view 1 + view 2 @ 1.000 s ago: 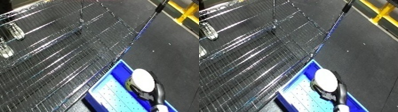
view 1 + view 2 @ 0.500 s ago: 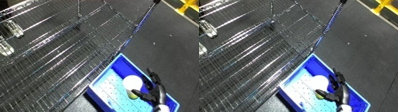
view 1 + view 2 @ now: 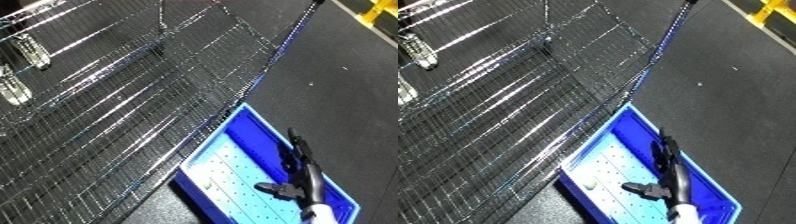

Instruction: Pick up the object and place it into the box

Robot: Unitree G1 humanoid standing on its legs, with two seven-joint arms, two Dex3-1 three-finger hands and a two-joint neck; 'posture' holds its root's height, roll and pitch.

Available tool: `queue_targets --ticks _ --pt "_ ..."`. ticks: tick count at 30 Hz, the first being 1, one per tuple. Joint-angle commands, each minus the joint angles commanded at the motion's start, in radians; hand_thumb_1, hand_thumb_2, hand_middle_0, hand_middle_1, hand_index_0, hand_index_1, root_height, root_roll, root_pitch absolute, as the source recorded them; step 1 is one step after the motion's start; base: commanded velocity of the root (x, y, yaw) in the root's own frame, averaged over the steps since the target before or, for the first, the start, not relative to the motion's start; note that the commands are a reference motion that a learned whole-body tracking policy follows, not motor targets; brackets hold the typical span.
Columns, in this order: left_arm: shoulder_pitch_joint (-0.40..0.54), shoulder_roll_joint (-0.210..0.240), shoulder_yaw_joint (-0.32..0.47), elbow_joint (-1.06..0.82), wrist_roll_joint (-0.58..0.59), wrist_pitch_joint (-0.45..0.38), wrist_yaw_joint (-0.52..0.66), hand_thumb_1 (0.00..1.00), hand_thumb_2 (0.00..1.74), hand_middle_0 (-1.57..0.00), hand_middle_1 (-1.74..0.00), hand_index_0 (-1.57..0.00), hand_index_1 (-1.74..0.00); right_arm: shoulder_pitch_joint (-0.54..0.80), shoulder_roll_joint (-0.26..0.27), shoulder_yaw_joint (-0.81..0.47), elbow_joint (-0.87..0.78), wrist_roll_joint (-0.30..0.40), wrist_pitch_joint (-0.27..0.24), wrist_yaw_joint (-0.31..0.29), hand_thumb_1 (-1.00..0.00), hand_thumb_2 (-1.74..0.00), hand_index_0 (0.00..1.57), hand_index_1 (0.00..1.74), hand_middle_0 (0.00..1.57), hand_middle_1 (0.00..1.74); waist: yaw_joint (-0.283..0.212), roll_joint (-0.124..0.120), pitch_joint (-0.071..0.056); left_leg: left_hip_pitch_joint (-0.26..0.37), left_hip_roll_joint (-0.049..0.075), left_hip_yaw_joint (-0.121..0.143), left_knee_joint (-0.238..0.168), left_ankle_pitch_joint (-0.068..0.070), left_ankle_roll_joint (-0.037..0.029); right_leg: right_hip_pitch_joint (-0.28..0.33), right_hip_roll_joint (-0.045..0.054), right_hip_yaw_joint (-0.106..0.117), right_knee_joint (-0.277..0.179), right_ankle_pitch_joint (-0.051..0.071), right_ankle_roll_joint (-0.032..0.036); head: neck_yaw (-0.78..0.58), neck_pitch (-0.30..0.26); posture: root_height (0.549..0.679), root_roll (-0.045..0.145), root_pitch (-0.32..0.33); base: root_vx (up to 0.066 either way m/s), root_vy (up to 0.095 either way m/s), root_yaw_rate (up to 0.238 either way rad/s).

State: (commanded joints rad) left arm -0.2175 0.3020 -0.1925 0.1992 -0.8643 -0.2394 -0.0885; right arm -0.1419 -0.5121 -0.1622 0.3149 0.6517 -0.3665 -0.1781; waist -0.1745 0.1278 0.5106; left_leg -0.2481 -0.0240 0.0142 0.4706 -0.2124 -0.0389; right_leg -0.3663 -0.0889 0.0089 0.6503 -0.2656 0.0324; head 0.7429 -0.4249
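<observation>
Right hand (image 3: 300,172) with straight, spread fingers (image 3: 294,141) over the perforated blue plastic bin (image 3: 218,150) beside wire mesh (image 3: 115,100)

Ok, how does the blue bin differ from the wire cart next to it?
The blue bin is solid plastic with a dotted base; the wire cart is see-through silver mesh. The bin is small; the cart fills most of the view. The right robot hand hangs over the bin, not the cart. Both sit on the dark floor.
</observation>
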Motion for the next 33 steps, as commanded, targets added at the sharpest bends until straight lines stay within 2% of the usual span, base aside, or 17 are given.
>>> queue_targets --ticks 7,9,16,21,27,33 --pt "-0.002 0.009 0.006 -0.020 0.023 0.020 0.016 1.00 1.74 -1.57 -1.74 -1.57 -1.74 -0.020 0.026 0.057 -0.131 -0.108 0.028 -0.008 0.00 0.00 0.00 0.00 0.00 0.00 0.026 -0.033 0.003 -0.010 0.003 -0.014 -0.006 0.009 0.0078 0.000 0.0123 -0.007 -0.002 0.003 0.0015 -0.072 0.025 0.658 0.086 0.029 -0.021 -0.066 0.074" --pt "-0.001 0.009 0.010 -0.017 0.030 0.025 0.015 1.00 1.74 -1.57 -1.74 -1.57 -1.74 -0.038 0.032 0.066 -0.168 -0.116 0.037 0.005 0.00 0.00 0.00 0.00 0.00 0.00 0.037 -0.045 0.004 -0.017 0.006 -0.020 0.005 0.006 0.0067 0.005 0.0150 -0.012 0.000 0.001 -0.0018 -0.103 0.014 0.658 0.083 0.025 0.008 -0.050 0.053" --pt "0.008 0.013 0.024 -0.017 0.045 0.050 0.002 1.00 1.74 -1.57 -1.74 -1.57 -1.74 -0.061 0.056 0.086 -0.222 -0.144 0.055 0.051 0.00 0.00 0.00 0.00 0.00 0.00 0.069 -0.068 0.001 -0.023 0.016 -0.032 0.036 -0.005 0.0043 0.026 0.0139 -0.024 0.007 -0.004 -0.0087 -0.199 -0.025 0.657 0.078 0.007 0.036 -0.051 0.089" --pt "0.015 0.028 0.038 -0.029 0.058 0.083 -0.008 1.00 1.74 -1.57 -1.74 -1.57 -1.74 -0.067 0.074 0.111 -0.252 -0.172 0.075 0.072 0.00 0.00 0.00 0.00 0.00 0.00 0.095 -0.091 -0.001 -0.035 0.020 -0.046 0.062 -0.013 0.0082 0.034 0.0169 -0.036 0.027 -0.013 -0.0126 -0.276 -0.046 0.655 0.072 -0.005 0.043 -0.090 0.122" --pt "0.024 0.043 0.056 -0.038 0.079 0.121 -0.026 1.00 1.74 -1.57 -1.74 -1.57 -1.74 -0.067 0.103 0.140 -0.274 -0.204 0.079 0.084 0.00 0.00 0.00 0.00 0.00 0.00 0.125 -0.112 0.000 -0.052 0.018 -0.063 0.096 -0.021 0.0144 0.037 0.0216 -0.050 0.055 -0.023 -0.0130 -0.370 -0.075 0.652 0.063 -0.016 0.044 -0.089 0.123" --pt "0.027 0.051 0.068 -0.045 0.092 0.143 -0.035 1.00 1.74 -1.57 -1.74 -1.57 -1.74 -0.075 0.122 0.167 -0.280 -0.242 0.085 0.087 0.00 0.00 0.00 0.00 0.00 0.00 0.148 -0.124 0.002 -0.062 0.012 -0.075 0.117 -0.024 0.0196 0.039 0.0234 -0.058 0.070 -0.027 -0.0095 -0.443 -0.093 0.650 0.057 -0.023 0.043 -0.056 0.091"
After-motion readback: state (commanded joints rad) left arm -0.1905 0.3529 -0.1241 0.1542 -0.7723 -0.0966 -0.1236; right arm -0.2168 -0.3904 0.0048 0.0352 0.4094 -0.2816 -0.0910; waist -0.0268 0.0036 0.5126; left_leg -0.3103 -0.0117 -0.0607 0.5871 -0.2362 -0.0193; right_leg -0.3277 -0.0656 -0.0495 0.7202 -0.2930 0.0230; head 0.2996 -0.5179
